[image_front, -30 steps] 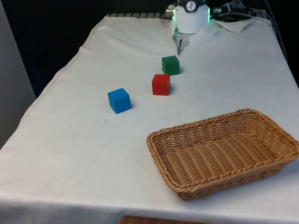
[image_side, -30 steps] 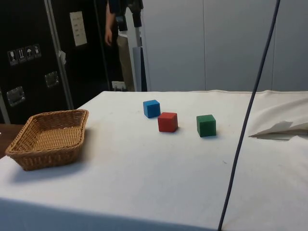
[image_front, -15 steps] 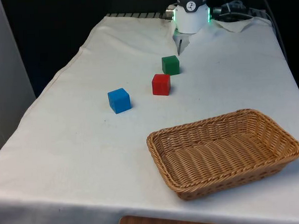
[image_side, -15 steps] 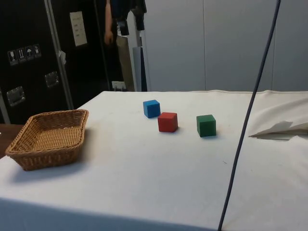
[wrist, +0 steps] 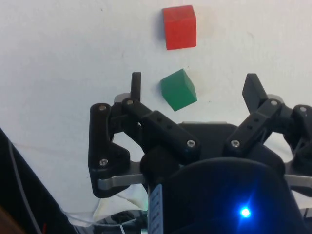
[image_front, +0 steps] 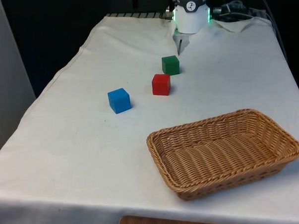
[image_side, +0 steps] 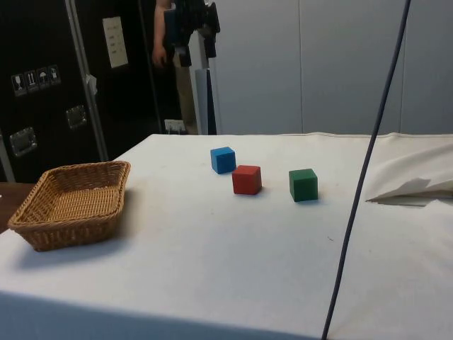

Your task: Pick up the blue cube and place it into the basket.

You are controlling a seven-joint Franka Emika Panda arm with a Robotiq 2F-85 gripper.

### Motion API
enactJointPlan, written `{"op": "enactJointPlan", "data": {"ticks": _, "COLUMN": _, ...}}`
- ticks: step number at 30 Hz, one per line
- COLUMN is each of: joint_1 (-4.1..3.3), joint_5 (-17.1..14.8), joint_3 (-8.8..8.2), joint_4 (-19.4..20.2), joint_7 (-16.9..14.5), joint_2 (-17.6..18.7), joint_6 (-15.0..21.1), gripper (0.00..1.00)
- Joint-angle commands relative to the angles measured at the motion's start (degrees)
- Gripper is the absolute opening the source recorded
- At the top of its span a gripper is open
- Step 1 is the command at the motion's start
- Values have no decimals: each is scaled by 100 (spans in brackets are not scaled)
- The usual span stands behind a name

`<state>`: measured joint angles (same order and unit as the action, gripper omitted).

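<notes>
Basket [image_front: 225, 151]: sitting nearest on the desk [image_front: 72, 160], toward the front view's right, mouth facing up, so it is waiting as an open drop target well apart from the cubes.
Blue cube [image_front: 119, 100]: resting flat on the cloth, farther back and toward the front view's left; nothing is touching it, and its sides are standing free for a grasp from above.
Red cube [image_front: 161, 84]: lying beyond the blue one, near it but apart, likely not crowding a grasp.
Green cube [image_front: 171, 65]: sitting just past the red one, closest to the robot.
Tool [wrist: 192, 90]: hanging high above the desk, well to the basket side of the green cube, with fingers [wrist: 136, 85] spread wide and holding nothing; judging by this, the reach toward blue is only starting.
</notes>
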<state>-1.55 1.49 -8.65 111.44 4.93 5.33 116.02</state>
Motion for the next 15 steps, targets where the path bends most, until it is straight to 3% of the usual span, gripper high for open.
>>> {"op": "enactJointPlan", "data": {"ticks": 1, "joint_1": 11, "joint_5": -23, "joint_3": -23, "joint_4": 34, "joint_7": 34, "joint_2": 34, "joint_6": 126, "gripper": 100}}
{"op": "enactJointPlan", "data": {"ticks": 15, "joint_1": 23, "joint_5": -52, "joint_3": -183, "joint_4": 63, "joint_7": 223, "joint_2": 304, "joint_6": 476, "gripper": 100}}
